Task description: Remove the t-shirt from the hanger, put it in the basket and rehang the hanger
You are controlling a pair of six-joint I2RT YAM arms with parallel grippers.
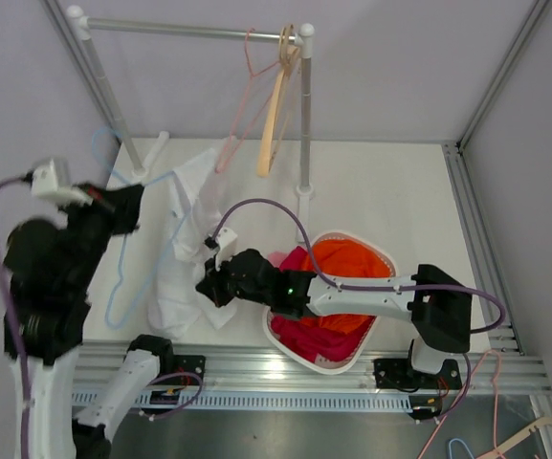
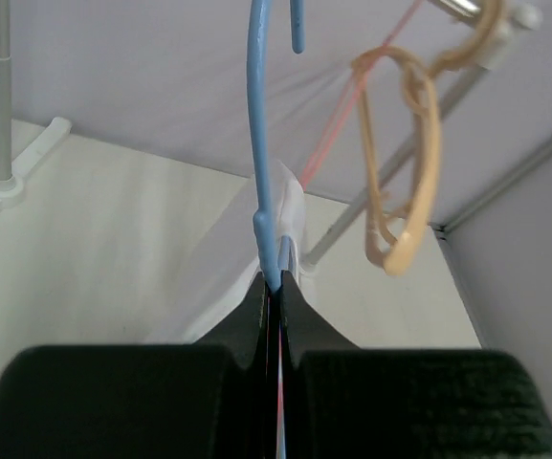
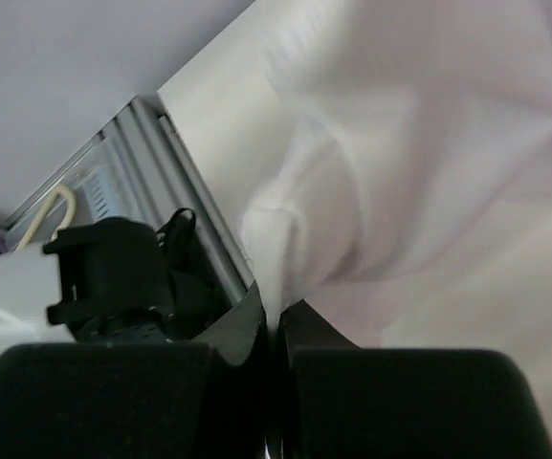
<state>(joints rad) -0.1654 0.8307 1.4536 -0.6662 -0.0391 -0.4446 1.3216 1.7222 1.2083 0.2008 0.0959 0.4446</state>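
A white t-shirt (image 1: 187, 256) hangs on a light blue wire hanger (image 1: 115, 277) and drapes down to the table. My left gripper (image 1: 130, 206) is shut on the blue hanger (image 2: 262, 163) just below its hook and holds it up at the left. My right gripper (image 1: 209, 285) is shut on a fold of the t-shirt (image 3: 371, 172) at its lower right side. In the left wrist view a bit of the white cloth (image 2: 292, 206) shows behind the hanger's neck.
A metal rack (image 1: 194, 32) stands at the back with a pink hanger (image 1: 242, 115) and a wooden hanger (image 1: 276, 115) on its bar. A white basket (image 1: 377, 258) of red and orange clothes sits right of the shirt. More hangers (image 1: 505, 442) lie at the near right.
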